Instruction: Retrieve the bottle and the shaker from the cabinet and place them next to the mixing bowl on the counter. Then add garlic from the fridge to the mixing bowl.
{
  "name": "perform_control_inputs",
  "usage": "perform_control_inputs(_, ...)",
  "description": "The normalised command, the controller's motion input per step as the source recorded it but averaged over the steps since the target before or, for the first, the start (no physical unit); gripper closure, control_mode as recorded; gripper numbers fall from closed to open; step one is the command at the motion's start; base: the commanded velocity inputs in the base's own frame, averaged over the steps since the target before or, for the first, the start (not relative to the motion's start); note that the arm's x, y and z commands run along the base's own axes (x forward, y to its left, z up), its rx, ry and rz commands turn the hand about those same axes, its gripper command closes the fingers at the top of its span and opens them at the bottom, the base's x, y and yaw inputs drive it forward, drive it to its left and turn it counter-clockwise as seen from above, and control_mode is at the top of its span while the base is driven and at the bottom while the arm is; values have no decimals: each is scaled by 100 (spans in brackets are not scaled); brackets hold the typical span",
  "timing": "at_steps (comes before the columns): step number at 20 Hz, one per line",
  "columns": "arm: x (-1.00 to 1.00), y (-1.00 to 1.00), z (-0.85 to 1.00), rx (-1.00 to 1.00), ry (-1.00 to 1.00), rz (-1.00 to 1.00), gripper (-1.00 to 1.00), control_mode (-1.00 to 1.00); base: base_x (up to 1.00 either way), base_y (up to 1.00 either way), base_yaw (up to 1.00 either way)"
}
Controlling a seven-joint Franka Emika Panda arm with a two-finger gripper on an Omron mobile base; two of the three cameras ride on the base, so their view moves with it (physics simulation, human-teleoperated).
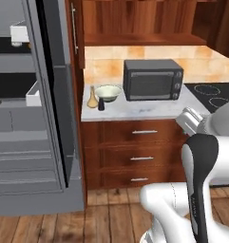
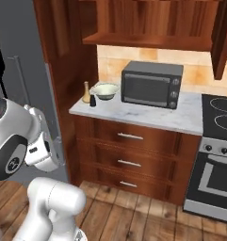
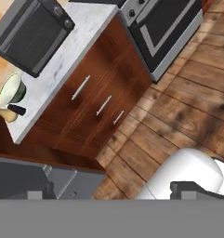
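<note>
In a rendered kitchen, the small tan flask-shaped bottle (image 1: 92,98) and the short black tapered shaker (image 1: 101,105) are standing just beside the round pale cream-green mixing bowl (image 1: 108,92) on the white and grey marbled stone counter (image 1: 135,110), left of a black microwave (image 1: 152,79), so you are judging the cabinet part done and the garlic step in hand. The tall grey fridge (image 1: 21,142) is standing with its door (image 1: 59,90) swung wide, showing dark shelves and white bins; the garlic itself is too small to make out there. Your two-finger gripper, by the record, is holding its jaws fully spread and is carrying nothing the pictures show; the hand camera is looking down over reddish-brown wood drawers (image 3: 97,104) and plank floor. To do this well, you are turning the wrist toward the fridge shelves first, finding the pale lump before reaching, keeping the elbow clear of the door edge, and keeping the jaws wide until they are straddling it.
</note>
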Motion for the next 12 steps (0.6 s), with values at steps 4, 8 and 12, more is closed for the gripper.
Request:
perform_control_inputs(4, 0, 0, 0, 0, 0, 0, -100, 100, -28, 43, 32)
perform_control_inputs(8, 0, 0, 0, 0, 0, 0, -100, 100, -25, 59, 21)
perform_control_inputs(12, 0, 0, 0, 0, 0, 0, -100, 100, -19, 68, 14)
